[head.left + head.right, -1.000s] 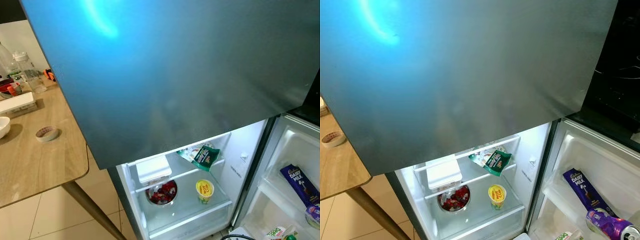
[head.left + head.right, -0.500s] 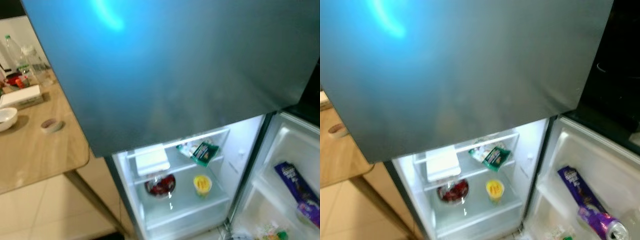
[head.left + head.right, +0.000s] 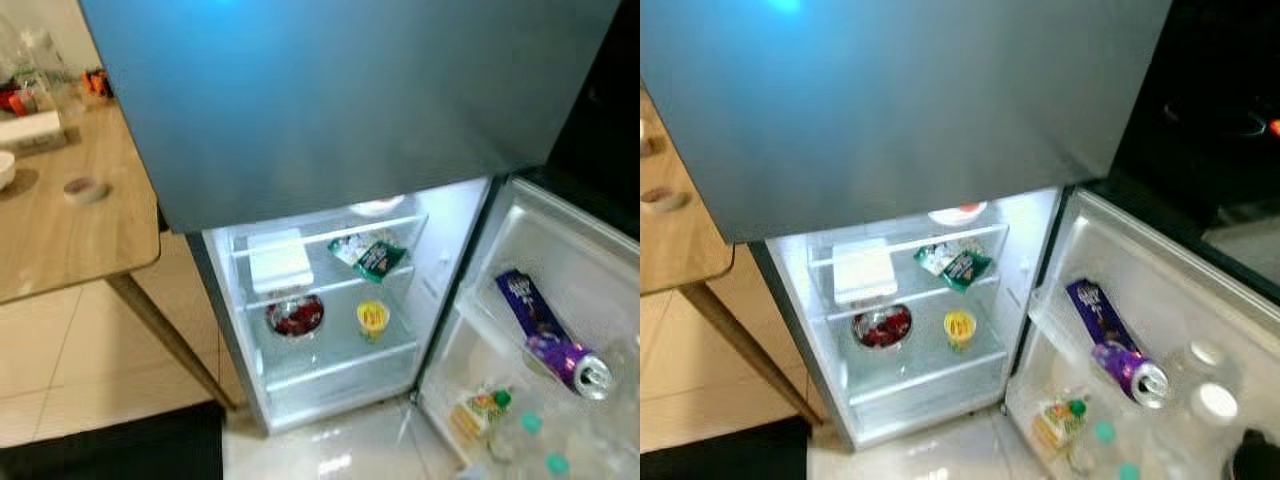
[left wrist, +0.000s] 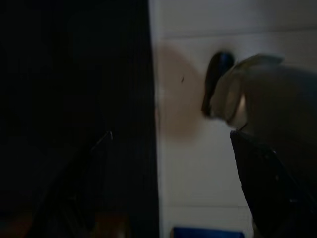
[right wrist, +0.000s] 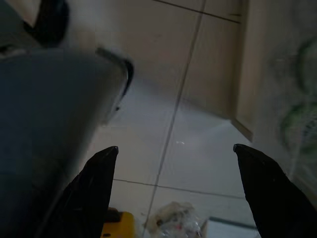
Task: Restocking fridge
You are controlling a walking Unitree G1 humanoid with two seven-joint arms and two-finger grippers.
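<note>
- The fridge [image 3: 330,370] stands with its lower door [image 3: 560,300] swung wide, so shelves and door racks are open for restocking.
- On the shelves sit a white box [image 3: 279,262], a green packet [image 3: 374,258], a bowl of red food [image 3: 294,316] and a yellow cup [image 3: 373,318], leaving bare shelf in front, probably room for more.
- The door rack carries a purple chocolate bar [image 3: 524,300] and a can [image 3: 575,365].
- The right hand [image 5: 176,153] hangs over floor tiles, fingers apart and holding nothing.
- The left hand [image 4: 173,144] hangs idle in shade, fingers also apart.
- The wooden surface [image 3: 60,230] beside the fridge likely supplies the stock.
</note>
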